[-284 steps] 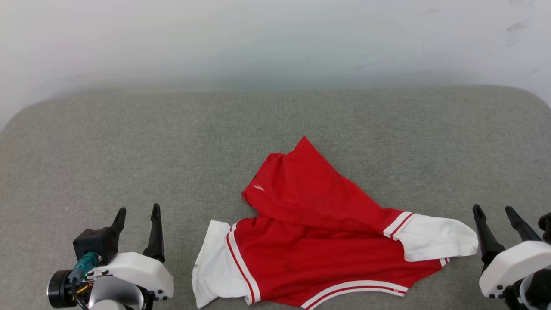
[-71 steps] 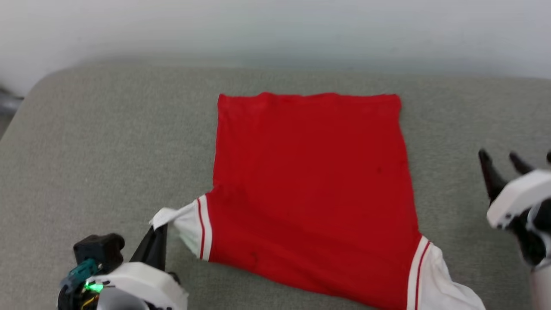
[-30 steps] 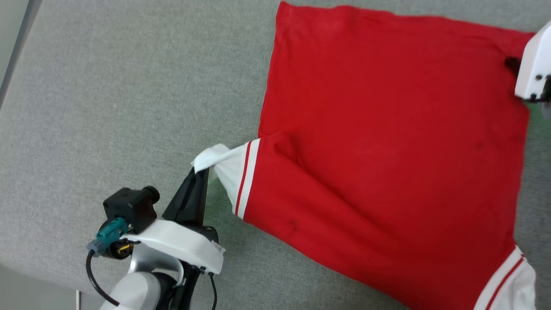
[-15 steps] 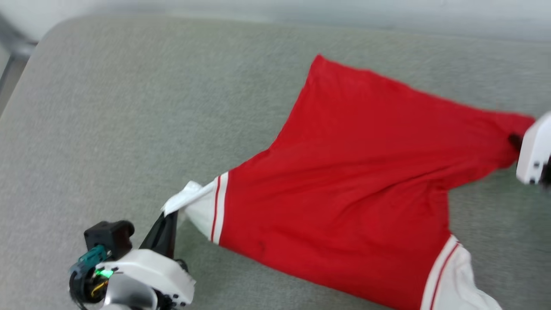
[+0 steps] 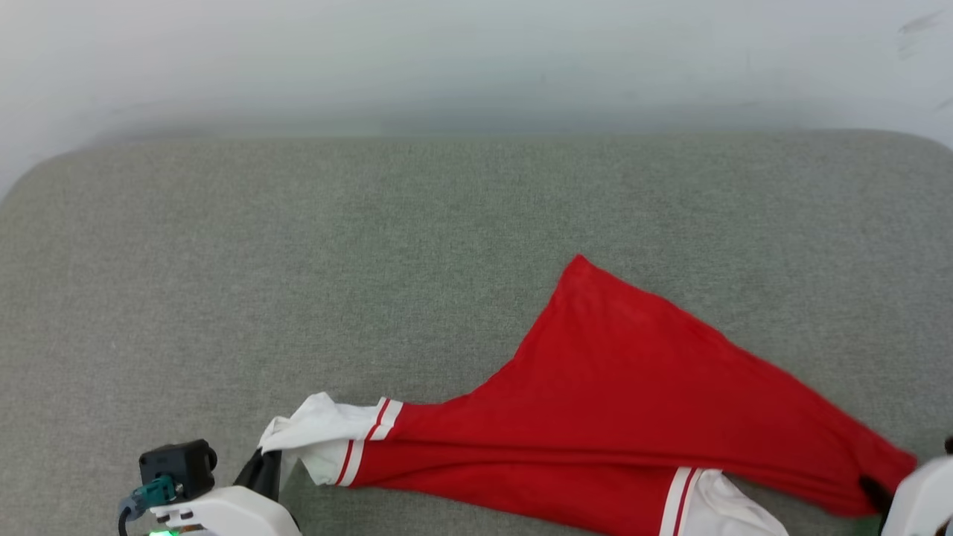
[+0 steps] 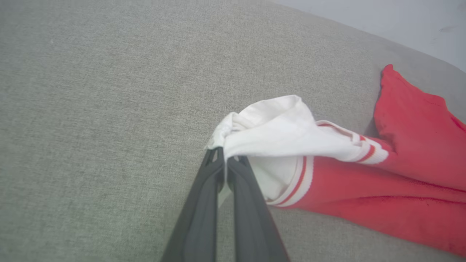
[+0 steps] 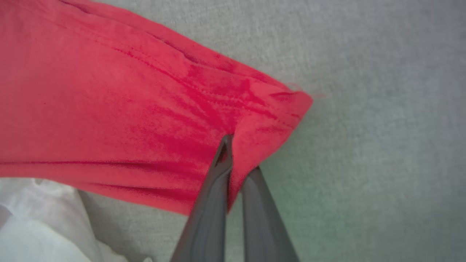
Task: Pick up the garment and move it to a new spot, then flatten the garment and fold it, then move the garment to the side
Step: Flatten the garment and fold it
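Stretching along the near edge of the grey fabric-covered desk [image 5: 223,246], the garment [image 5: 633,387] lies pulled into a long low shape between both arms. The left gripper [image 6: 225,163], near the near left corner, has its jaws pressed together on the bunched cuff of one white sleeve [image 5: 320,432]. The right gripper [image 7: 236,160], by the near right corner, pinches a red hem corner, its jaws closed on the cloth. One loose red corner [image 5: 581,264] points toward the far edge. The other white sleeve [image 5: 715,506] lies at the near edge. Bare desk lies open to the left and along the far side up to the pale wall [image 5: 476,59].
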Controlling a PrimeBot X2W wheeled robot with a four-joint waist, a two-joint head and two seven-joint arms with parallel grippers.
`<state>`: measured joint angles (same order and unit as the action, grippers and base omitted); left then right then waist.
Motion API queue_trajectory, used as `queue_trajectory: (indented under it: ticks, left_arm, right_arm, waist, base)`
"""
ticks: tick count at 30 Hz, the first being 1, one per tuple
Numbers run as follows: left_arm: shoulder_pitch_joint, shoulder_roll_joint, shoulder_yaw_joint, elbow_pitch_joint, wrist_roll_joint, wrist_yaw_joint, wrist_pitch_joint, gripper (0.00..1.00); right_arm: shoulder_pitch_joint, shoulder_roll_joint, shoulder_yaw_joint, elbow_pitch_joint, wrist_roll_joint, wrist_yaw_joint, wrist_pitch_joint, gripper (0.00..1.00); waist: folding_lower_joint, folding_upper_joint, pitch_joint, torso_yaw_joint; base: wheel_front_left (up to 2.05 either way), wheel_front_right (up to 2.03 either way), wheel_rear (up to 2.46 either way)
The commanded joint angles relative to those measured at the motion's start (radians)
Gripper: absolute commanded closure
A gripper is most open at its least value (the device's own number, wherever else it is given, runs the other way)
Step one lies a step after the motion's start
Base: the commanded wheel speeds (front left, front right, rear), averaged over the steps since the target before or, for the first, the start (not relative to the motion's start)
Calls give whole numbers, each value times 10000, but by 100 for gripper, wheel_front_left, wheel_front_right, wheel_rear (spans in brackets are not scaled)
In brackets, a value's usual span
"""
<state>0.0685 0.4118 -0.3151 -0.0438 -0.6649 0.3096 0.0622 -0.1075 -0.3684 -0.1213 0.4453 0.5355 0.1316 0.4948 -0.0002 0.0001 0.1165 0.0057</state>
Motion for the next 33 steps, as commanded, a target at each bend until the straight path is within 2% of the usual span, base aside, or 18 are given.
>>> queue_trajectory:
  ticks: [1,6,7,8,10,15,21,24,28,33]
  left_arm:
    - [171,17,22,110,-61,27,24,100]
    - [293,-37,-6,308,-213,-50,35,100]
    - [304,-41,-7,318,-242,-58,41,100]
    - [306,-45,-16,331,-246,-67,40,100]
    - [277,-53,-56,341,-242,-91,54,100]
    - [66,-36,-150,310,-182,-135,100,100]
    - [-288,-143,-261,292,-158,-225,72,100]
    - [-515,-224,-333,328,-101,-288,15,100]
    - [-807,-306,-431,317,-70,-350,-36,100]
    - [-1457,-469,-696,364,115,-617,-111,100]
  right_arm:
    - [732,432,-376,-328,-235,-18,219,100]
    - [2476,2197,-1366,-1694,-740,-18,653,100]
    - [2641,2450,-1419,-1989,-753,-16,630,60]
    - [2767,2599,-1426,-2247,-811,-16,583,0]
    - [2844,2755,-1323,-2830,-942,-13,226,0]
    - [2391,2601,-1134,-4019,-1413,-13,-1843,0]
    - [1457,1904,-403,-3973,-1704,-13,-3512,0]
    - [693,1630,27,-3541,-1620,-13,-3816,0]
    - [-374,1230,666,-2949,-1456,-13,-3657,0]
    - [-2257,201,2193,-1774,-922,-13,-2721,0]
  waist:
    - [2,-1,-226,-146]
    - [2,-1,-416,-190]
    - [2,-1,-429,-197]
    - [2,-1,-432,-207]
    - [2,-1,-451,-216]
    - [2,-1,-436,-117]
    - [2,-1,-257,163]
    - [2,-1,-76,300]
    - [2,-1,204,449]
    - [2,-1,817,898]
  base:
    - [0,0,0]
    - [0,0,0]
    - [0,0,0]
    - [0,0,0]
    - [0,0,0]
    - [0,0,0]
    - [0,0,0]
    - [0,0,0]
    - [0,0,0]
    - [0,0,0]
